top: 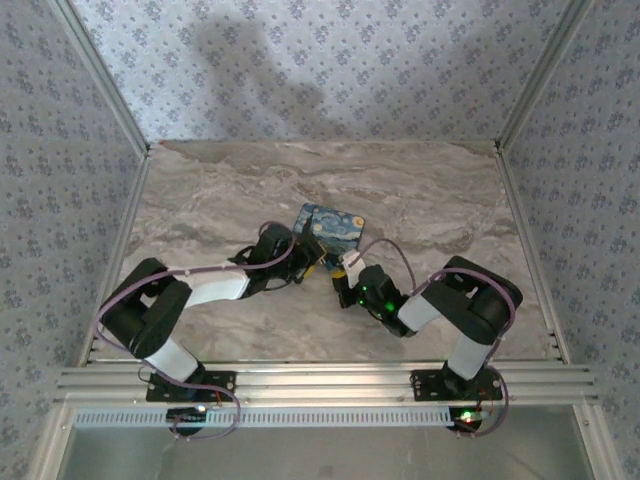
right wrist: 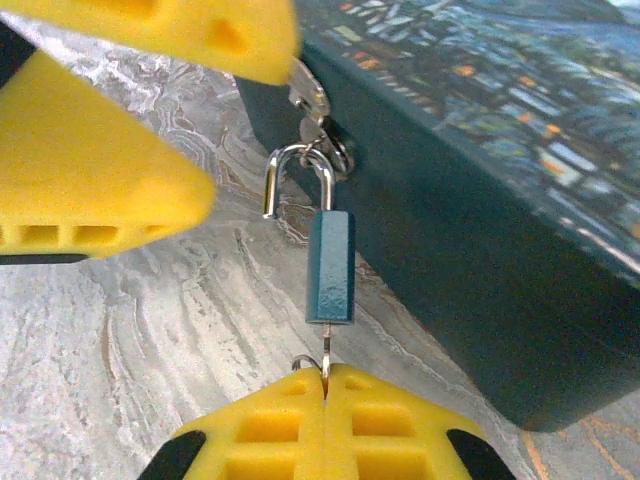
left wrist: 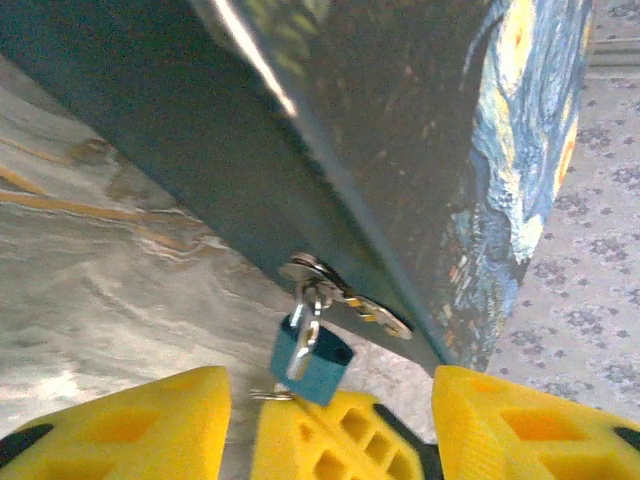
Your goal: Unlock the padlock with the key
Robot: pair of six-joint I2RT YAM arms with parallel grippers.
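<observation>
The small blue-grey padlock [right wrist: 330,265] hangs by its thin shackle from the hasp [right wrist: 318,110] of the swirl-painted box [right wrist: 520,130]. One leg of the shackle stands free of the lock body. The silvery key [right wrist: 326,358] sticks into the padlock's underside, and my right gripper [right wrist: 325,388] is shut on it just below. In the left wrist view the padlock [left wrist: 311,360] hangs between the wide-apart yellow fingers [left wrist: 150,425] of my left gripper [left wrist: 330,405], which is open. In the top view both grippers, left [top: 312,258] and right [top: 345,275], meet at the box's near edge [top: 322,243].
The box [top: 330,225] lies mid-table on the marble-patterned top [top: 200,200]. Patterned walls and metal frame rails [top: 530,230] close in the sides. The left gripper's fingers [right wrist: 100,170] hover close above and left of the padlock.
</observation>
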